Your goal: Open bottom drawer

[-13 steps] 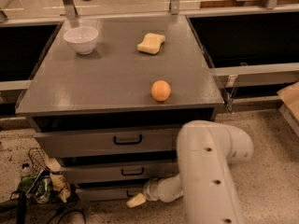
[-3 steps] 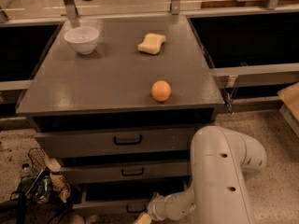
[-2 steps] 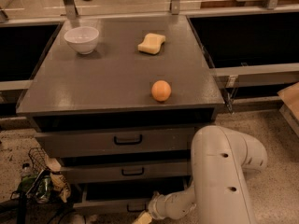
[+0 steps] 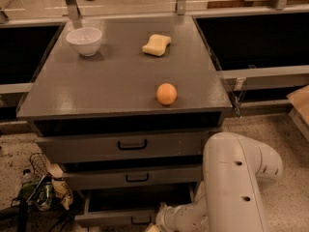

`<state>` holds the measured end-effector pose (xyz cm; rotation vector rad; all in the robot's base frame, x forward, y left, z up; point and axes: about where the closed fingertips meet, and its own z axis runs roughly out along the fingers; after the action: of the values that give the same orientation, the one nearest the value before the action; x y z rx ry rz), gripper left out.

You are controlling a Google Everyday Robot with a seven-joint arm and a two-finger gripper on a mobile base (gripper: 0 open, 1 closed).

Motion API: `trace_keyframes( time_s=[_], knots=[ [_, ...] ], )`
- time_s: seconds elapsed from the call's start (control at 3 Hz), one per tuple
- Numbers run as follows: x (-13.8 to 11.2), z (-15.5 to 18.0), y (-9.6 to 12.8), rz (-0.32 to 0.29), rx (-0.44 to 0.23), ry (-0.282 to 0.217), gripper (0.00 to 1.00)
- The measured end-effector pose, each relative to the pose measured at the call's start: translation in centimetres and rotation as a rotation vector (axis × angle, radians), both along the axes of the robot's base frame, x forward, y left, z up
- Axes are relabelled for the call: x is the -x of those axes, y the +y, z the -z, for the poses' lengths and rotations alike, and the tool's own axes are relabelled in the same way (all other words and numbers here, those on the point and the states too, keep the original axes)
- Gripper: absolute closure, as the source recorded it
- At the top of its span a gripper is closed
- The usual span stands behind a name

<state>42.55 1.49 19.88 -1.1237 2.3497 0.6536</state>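
Bottom drawer [image 4: 108, 220] sits at the very foot of the grey cabinet [image 4: 106, 81], under the middle drawer [image 4: 91, 179] & top drawer [image 4: 82, 149]; it's partway out: its front panel stands fwd of the two fronts above, w/ a dark band of open interior showing behind it; those two upper drawers both look shut.

My gripper [image 4: 150, 227] is down at the lower edge of the view, just beside the small black handle [image 4: 141, 220] of that drawer's front, on its right; most of it is cut off by the frame, but it's open, not clamped on the handle; my white arm [image 4: 236, 178] bends down in front of the cabinet's right side & hides that corner of the drawer.

Progress, as I judge it: the right drawer is chosen & the opening is begun, prob. well along; what's left is more pull outward, if full extension is wanted, then backing off; how much travel remains I can't say, since no rail is in view.

On top, untouched by this job: an orange [image 4: 166, 94] near the front edge, a white bowl [image 4: 84, 40] at back left, a yellow sponge [image 4: 156, 44] at back centre.
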Motion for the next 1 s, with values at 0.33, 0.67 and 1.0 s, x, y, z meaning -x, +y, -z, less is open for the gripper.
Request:
trace_keyframes(
  time_s=[0.33,0.67,1.0],
  knots=[
    [0.4,0.3,-0.1,-0.001,0.004,0.008,0.0],
    [1.5,0.3,-0.6,-0.01,0.009,0.016,0.0],
    [1.5,0.2,-0.6,-0.01,0.009,0.016,0.0]
  ],
)
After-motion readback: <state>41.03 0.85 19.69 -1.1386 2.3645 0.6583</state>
